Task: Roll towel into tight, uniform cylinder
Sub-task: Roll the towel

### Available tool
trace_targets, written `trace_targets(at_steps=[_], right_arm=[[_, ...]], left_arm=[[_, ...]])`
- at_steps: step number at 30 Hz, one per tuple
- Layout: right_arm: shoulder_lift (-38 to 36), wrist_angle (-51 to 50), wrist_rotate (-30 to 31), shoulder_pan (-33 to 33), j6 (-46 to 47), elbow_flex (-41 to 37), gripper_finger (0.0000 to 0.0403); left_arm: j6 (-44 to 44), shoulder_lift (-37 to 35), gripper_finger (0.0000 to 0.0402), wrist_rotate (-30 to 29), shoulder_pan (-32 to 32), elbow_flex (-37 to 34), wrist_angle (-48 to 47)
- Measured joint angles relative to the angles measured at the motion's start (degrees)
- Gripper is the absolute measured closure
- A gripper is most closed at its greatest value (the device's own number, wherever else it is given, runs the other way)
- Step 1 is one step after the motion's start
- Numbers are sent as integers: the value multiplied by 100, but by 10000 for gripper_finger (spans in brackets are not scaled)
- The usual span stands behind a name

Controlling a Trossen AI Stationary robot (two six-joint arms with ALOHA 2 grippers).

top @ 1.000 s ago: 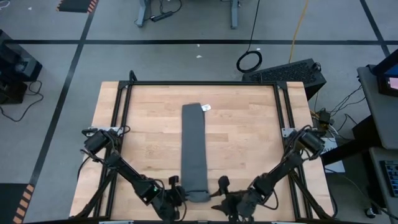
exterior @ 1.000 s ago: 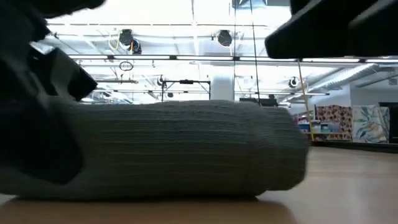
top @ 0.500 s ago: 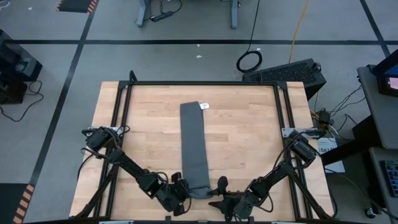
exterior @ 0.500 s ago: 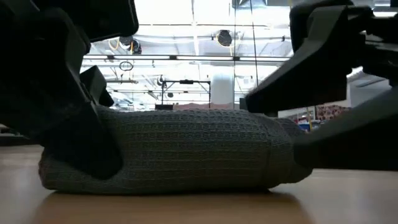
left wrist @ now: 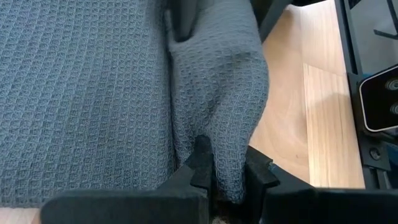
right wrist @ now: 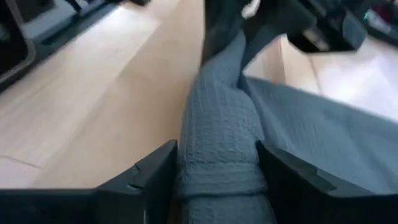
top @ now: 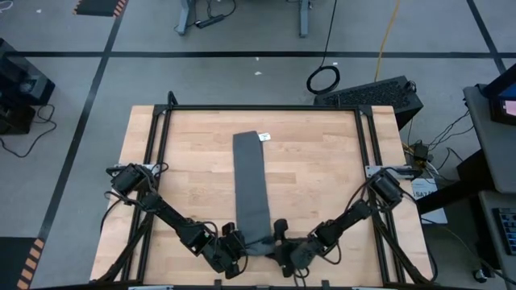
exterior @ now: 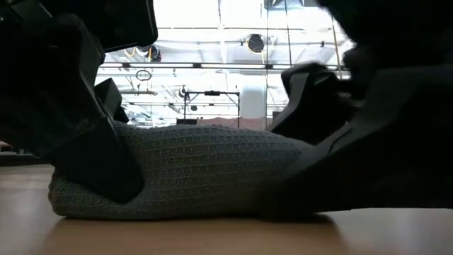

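Observation:
The dark grey towel (top: 250,185) lies as a long strip down the table's middle, with its white tag (top: 263,137) at the far end. Its near end is rolled into a short thick roll (exterior: 191,170) that rests on the wood. My left gripper (left wrist: 227,180) is shut on the roll's left end. My right gripper (right wrist: 217,180) stands open at the roll's right end, one finger (right wrist: 155,177) on either side of the cloth. My left gripper pinches the roll's left end (left wrist: 224,155) between its two fingers, several layers bunched together. The fingers come slanting down from the table's near left. The roll rests on the table. My right gripper has the roll's right end (right wrist: 217,149) between its wide fingers; whether they touch it I cannot tell.
A black metal frame (top: 258,108) runs along the table's far edge and down both sides. Bare wood (top: 322,177) lies to the left and right of the strip. Both arms crowd the near edge (top: 258,278).
My right gripper has come down and toward the table's left, and its fingers now stand about the roll's right end. My left gripper has rolled its wrist and shifted slightly toward the far edge with the roll's left end. The roll has slid a little on the table.

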Motion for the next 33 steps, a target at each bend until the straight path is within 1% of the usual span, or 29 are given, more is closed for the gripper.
trace_targets(at_steps=[4, 7, 9, 12, 14, 18, 20, 21, 23, 25, 27, 33], right_arm=[[-2, -169, -166, -79, 445, 1, 231], [-17, -276, -407, -172, 934, 5, 274], [-26, -297, -599, -241, 1255, 7, 305], [-26, -296, -866, -318, 1588, 15, 346], [-26, -307, -951, -350, 1695, 23, 363], [-26, -392, -952, -385, 2017, 22, 366], [-26, -402, -951, -413, 2269, 15, 359], [-26, -407, -951, -421, 2403, 17, 357], [-26, -423, -960, -447, 2712, 15, 356], [-26, -438, -964, -457, 3025, 15, 358], [-24, -452, -966, -475, 3309, 11, 358], [-22, -492, -979, -505, 4243, 10, 358]], left_arm=[[1, 3, 363, -7, -9, -2, 18], [-7, 8, 360, -182, -74, -4, 55], [-84, 11, 347, -291, -127, -4, 31], [-117, -78, 307, -310, -215, -11, -105], [-153, -205, 271, -313, -277, -18, -312], [-172, -665, 202, -426, -511, -42, -1081], [-161, -920, 175, -684, -669, -44, -1409], [-149, -1056, 164, -931, -749, -40, -1567], [-60, -1212, 149, -1673, -940, -34, -1687], [303, -1225, 142, -2481, -1157, -33, -1533], [753, -1162, 140, -3017, -1347, -29, -1105], [2318, -420, 139, -3525, -1509, -22, 272]])
